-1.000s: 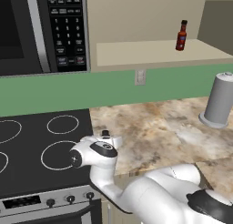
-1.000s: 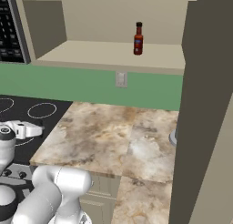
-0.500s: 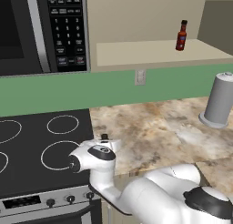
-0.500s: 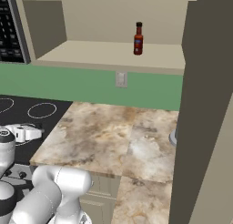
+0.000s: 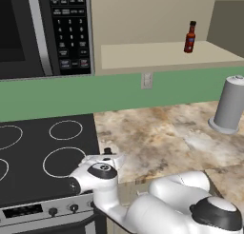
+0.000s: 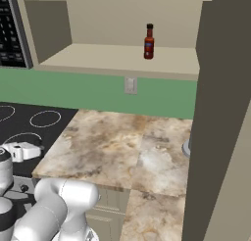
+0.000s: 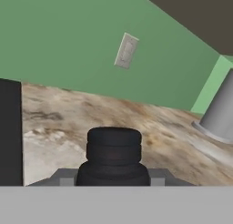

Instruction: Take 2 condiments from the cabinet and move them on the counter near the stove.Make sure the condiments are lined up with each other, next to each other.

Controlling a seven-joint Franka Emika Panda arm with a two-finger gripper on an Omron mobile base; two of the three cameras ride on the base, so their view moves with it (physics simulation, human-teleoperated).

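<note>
My gripper [image 5: 110, 159] hangs low beside the stove [image 5: 43, 147], over the front part of the counter [image 5: 162, 133], and is shut on the short black shaker [image 7: 113, 155]. The shaker's top [image 5: 107, 151] pokes up behind the white hand. From the right, the gripper [image 6: 24, 151] shows at the cooktop's [image 6: 29, 122] right edge. Whether the shaker touches the counter [image 7: 68, 123] I cannot tell. The slim red-brown sauce bottle [image 5: 190, 37] stands upright on the cabinet shelf [image 5: 143, 54], also seen as a bottle [image 6: 149, 41] on the pale shelf [image 6: 98, 56].
A tall grey cylinder [image 5: 229, 104] on a round base stands at the counter's far right. The black microwave [image 5: 43, 33] hangs above the stove. A wall outlet [image 5: 147, 80] sits on the green backsplash. A tall cabinet side panel [image 6: 220, 112] closes the right.
The gripper, still holding the black shaker, has sunk a little lower toward the counter beside the stove. The sauce bottle has not moved.
</note>
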